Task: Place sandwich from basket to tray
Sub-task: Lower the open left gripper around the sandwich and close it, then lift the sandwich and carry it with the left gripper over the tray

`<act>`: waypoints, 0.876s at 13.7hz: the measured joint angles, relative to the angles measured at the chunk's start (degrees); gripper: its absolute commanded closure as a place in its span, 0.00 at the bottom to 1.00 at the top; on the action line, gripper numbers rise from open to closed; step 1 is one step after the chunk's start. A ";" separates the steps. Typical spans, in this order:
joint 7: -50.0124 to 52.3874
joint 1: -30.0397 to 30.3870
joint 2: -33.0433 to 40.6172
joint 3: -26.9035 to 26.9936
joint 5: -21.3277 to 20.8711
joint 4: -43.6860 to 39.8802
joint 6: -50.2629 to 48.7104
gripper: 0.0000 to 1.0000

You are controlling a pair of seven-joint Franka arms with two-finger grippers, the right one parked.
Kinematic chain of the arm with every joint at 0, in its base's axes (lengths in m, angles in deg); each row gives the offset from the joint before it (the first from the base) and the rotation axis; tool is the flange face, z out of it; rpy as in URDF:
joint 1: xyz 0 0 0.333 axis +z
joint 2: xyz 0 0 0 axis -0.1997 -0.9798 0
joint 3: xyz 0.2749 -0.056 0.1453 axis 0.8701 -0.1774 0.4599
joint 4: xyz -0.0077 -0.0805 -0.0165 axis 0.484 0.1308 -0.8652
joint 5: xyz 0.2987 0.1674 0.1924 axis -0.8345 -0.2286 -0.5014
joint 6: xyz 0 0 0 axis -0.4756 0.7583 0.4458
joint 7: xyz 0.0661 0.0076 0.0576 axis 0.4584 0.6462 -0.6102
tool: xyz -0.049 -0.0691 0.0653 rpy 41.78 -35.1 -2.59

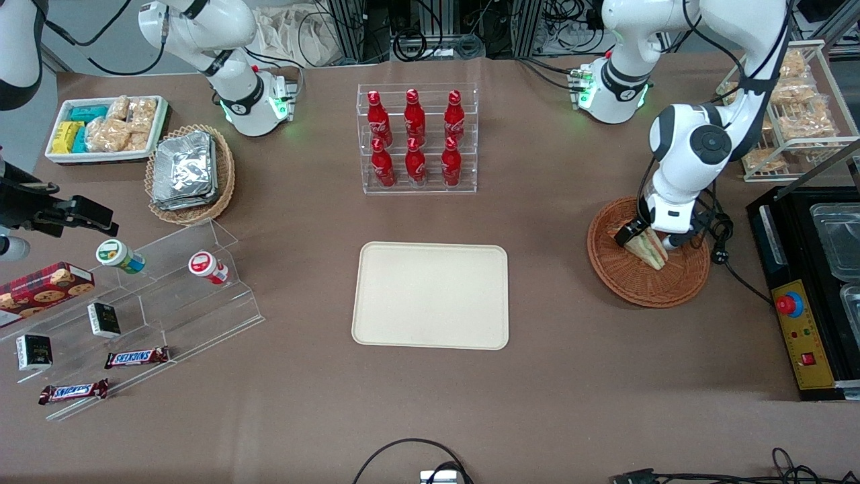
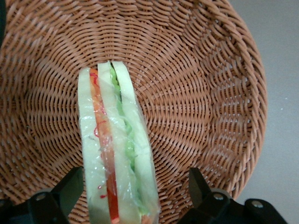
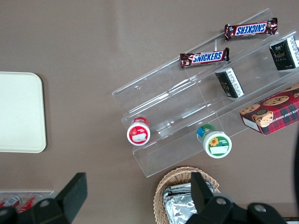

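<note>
Gripper (image 2: 133,196) straddles the wrapped sandwich (image 2: 117,149) in the wicker basket (image 2: 210,93)
Fingers (image 2: 70,186) spread apart, one pad nearly touching bread; an off-centre squeeze could tip the wedge before it reaches the tray (image 1: 431,296)

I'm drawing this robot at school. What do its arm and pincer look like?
The working arm is glossy white with rounded segments, black joint rings and a black disc on one joint. Black cables run along it, and its base glows green. Its pincer, over the basket, has two dark, wedge-shaped fingers.
</note>
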 measured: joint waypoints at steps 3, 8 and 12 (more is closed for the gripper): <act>0.01 0.01 -1.23 0.08 -0.09 0.00 0.69 0.62; 0.02 0.05 -1.59 0.56 -1.78 -0.01 0.80 0.86; -0.09 -0.01 -0.76 0.63 -5.72 -0.44 -0.08 0.86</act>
